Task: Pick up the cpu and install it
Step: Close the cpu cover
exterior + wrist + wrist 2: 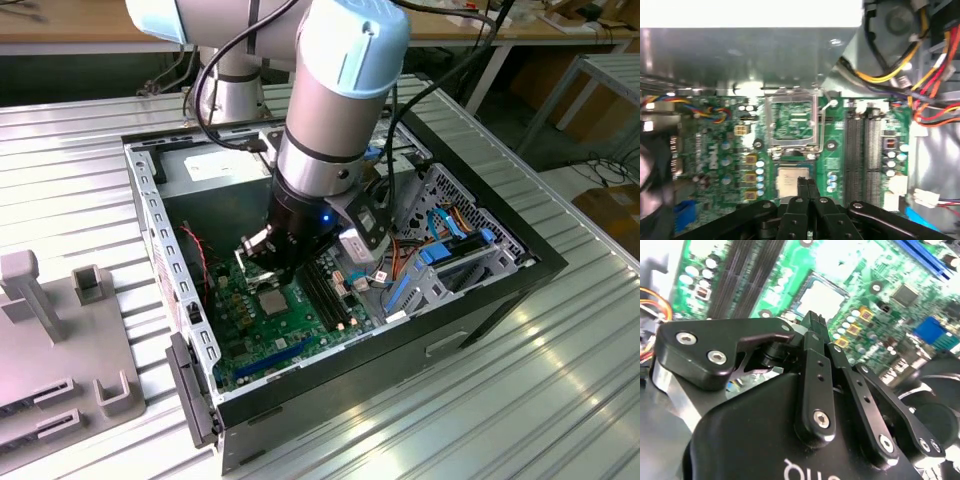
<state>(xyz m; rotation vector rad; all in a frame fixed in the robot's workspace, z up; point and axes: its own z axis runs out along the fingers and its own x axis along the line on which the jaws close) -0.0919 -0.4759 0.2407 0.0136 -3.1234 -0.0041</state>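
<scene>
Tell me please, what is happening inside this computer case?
A robot arm reaches down into the open computer case. Its end effector, fingers closed together, hangs low over the motherboard. The cpu lies flat on the board right beside the fingertips, and the metal socket frame stands flipped open next to it. Whether the fingertips touch the cpu, I cannot tell.

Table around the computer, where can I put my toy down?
Bare table lies at the exterior view's right of the computer case, and a narrow strip between the case and the grey fixture. Inside the case it's crowded: arm, board, cables.
</scene>
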